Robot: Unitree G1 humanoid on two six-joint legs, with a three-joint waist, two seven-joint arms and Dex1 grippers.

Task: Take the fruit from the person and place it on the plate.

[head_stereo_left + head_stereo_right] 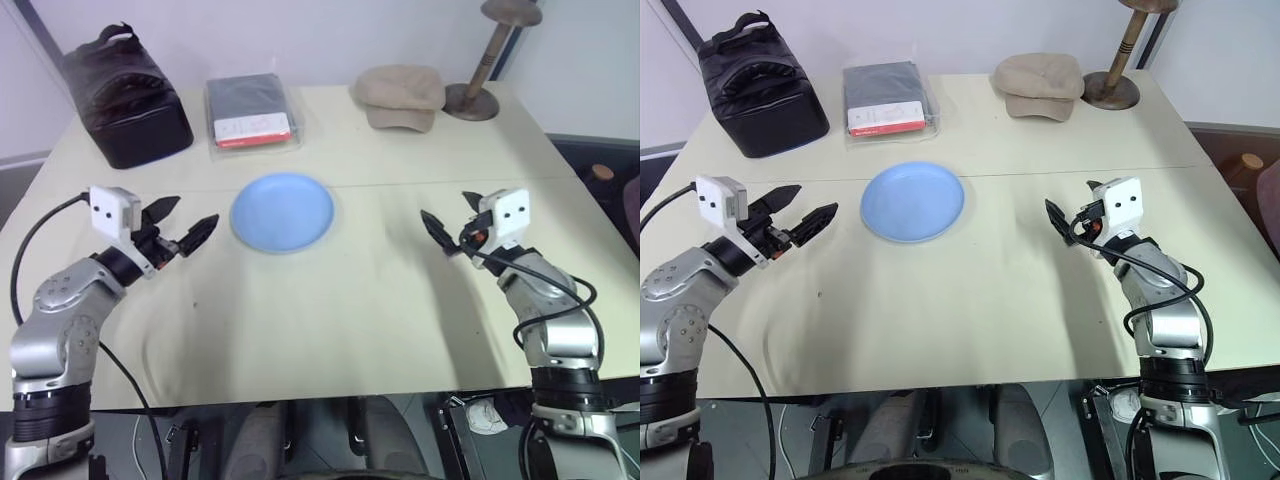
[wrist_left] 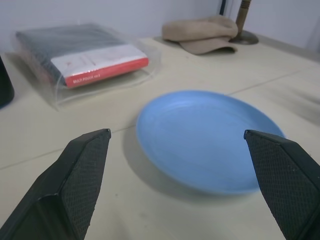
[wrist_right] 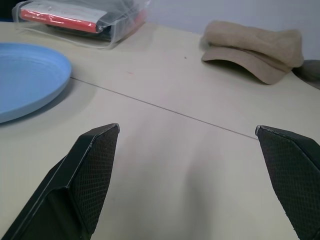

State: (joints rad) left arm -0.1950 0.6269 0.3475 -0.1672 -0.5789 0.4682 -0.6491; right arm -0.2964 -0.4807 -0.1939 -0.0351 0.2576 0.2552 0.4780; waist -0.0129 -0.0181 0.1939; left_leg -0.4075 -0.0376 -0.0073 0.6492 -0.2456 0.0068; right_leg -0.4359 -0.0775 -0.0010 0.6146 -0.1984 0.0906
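in the left eye view, the plate (image 1: 282, 212) is seen lying bare on the table (image 1: 330, 320), just beside the left gripper (image 1: 188, 227), whose two fingers are spread wide with nothing between them; the right gripper (image 1: 448, 226) is set well apart from the plate on its other side, so the left arm is judged the nearer for the placing. in the right eye view, the same layout is shown, with the right gripper held open and empty too. in the left wrist view, the plate is framed between the parted fingers (image 2: 82, 170), straight ahead. in the right wrist view, the plate's rim is caught off to one side of the open fingers (image 3: 90, 175), bare table ahead.
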